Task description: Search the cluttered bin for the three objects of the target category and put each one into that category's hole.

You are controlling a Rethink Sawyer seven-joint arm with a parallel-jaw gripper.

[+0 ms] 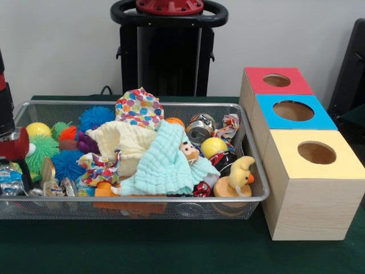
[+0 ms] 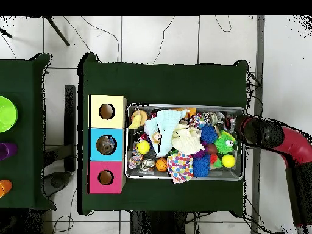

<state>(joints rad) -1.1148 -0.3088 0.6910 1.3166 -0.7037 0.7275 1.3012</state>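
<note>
A wire mesh bin (image 1: pixel 251 197) holds a heap of clutter. A mint cloth (image 1: pixel 168 162), a cream cloth (image 1: pixel 128 142) and a polka-dot cloth (image 1: pixel 138 107) lie on top in the middle. Spiky balls in blue (image 1: pixel 96 117) and green (image 1: pixel 43 149) fill the left end, next to a yellow ball (image 1: pixel 37 129). Crushed cans (image 1: pixel 199 128) and a yellow duck toy (image 1: pixel 239 177) sit at the right end. My gripper (image 1: pixel 17 154) hangs low over the bin's left end. From overhead, the gripper (image 2: pixel 239 129) is at the bin's right end, with nothing seen in its grasp.
Three wooden boxes stand in a row right of the bin, each with a round hole on top: red (image 1: pixel 276 80), blue (image 1: pixel 293 110) and yellow (image 1: pixel 316 152). From overhead, the bin (image 2: pixel 183 179) lies right of them, and something lies inside the blue box's hole (image 2: pixel 106 145).
</note>
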